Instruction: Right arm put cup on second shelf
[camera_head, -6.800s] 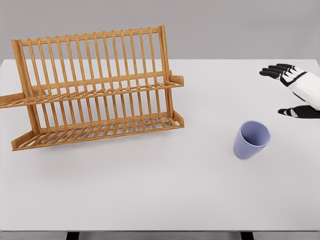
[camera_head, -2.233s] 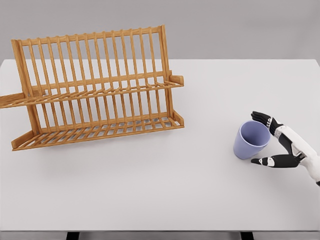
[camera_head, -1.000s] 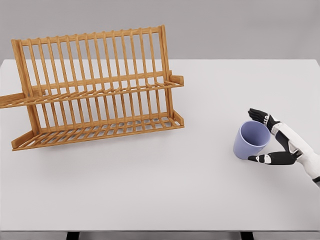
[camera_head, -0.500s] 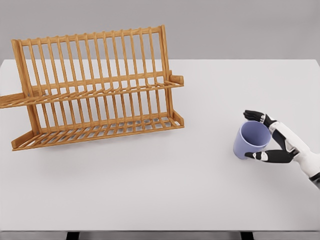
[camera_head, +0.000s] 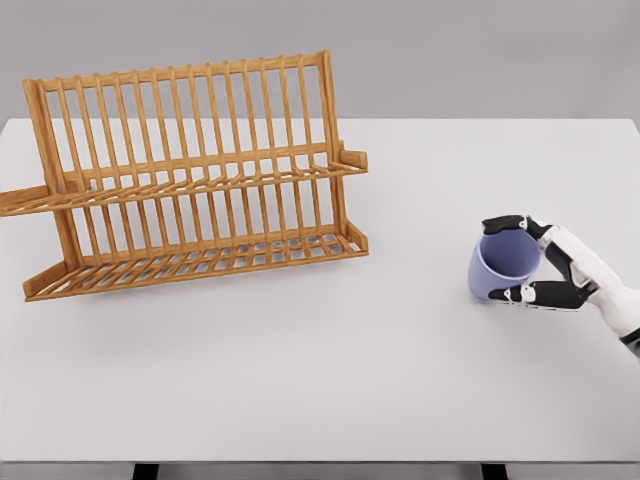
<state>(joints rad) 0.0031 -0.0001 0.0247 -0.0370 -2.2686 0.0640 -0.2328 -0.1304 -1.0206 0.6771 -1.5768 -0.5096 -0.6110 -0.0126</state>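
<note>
Fingers (camera_head: 505, 224) of your right hand (camera_head: 552, 268) are wrapping the cup (camera_head: 503, 267), thumb opposite, gripping it so you can lift toward the rack (camera_head: 190, 170).

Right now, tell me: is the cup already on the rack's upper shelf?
No. The purple cup is just above the white table, far right of the wooden rack, with the right hand around it.

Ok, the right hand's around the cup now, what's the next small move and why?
Probably keep the fingers closed and keep lifting straight up. The right hand wraps the purple cup, fingers on its far rim and thumb at its near side, but the cup is just above the white table, far from the wooden dish rack.
</note>
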